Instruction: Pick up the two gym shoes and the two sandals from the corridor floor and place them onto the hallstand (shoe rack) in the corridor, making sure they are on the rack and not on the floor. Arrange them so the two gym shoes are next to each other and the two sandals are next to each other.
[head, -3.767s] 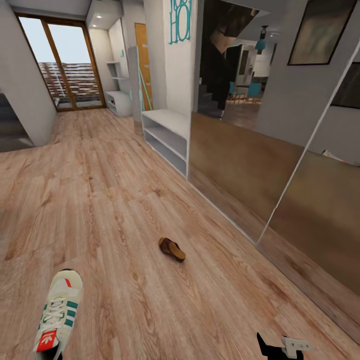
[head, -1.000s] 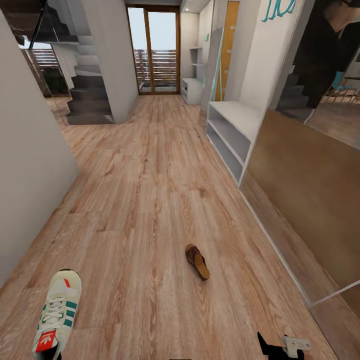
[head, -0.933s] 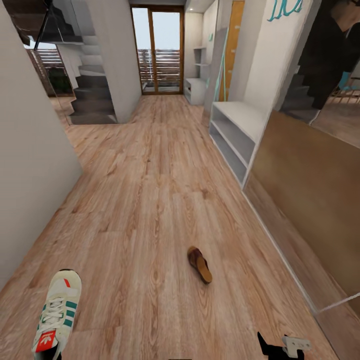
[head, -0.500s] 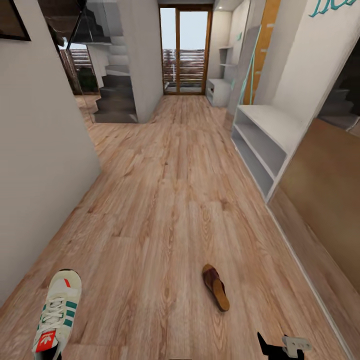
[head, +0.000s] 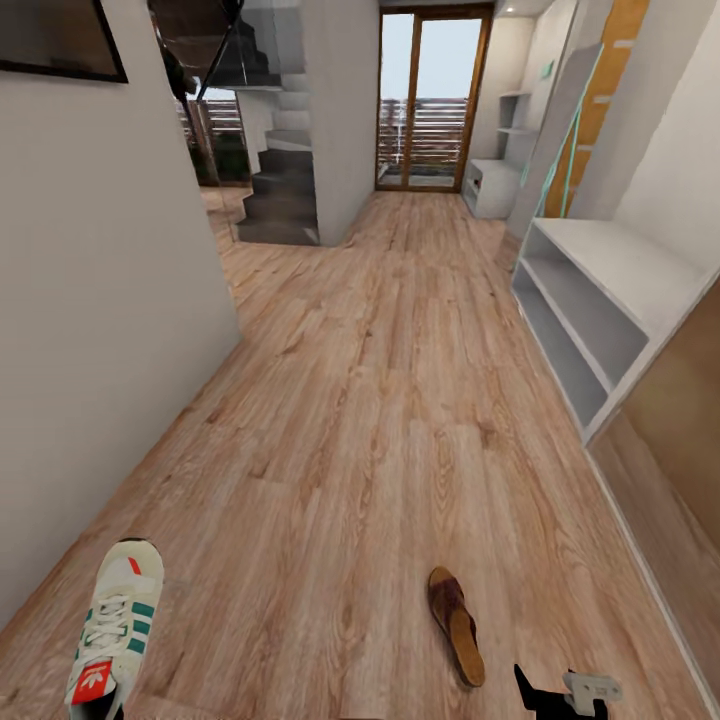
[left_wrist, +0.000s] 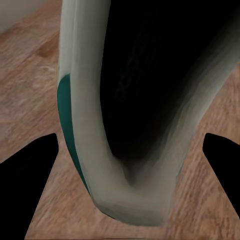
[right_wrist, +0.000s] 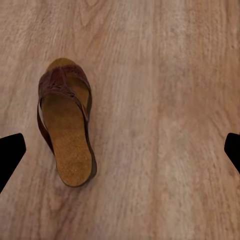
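Gym shoe low left of frame, clamped in the left gripper jaws above the corridor floor. Right gripper jaws spread wide over a sandal lying at lower centre. Open planks ahead; hallstand far upper right.

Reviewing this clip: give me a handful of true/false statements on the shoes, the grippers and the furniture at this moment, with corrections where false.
1. The left gripper holds a gym shoe. True.
2. A sandal lies on the corridor floor. True.
3. The right gripper is shut on the sandal. False: it is open, and the sandal lies free on the floor beneath it.
4. The sandal lies upside down. False: its tan footbed faces up.
5. Shoes already sit on the pale-grey two-tier bench. False: its visible tiers hold nothing.
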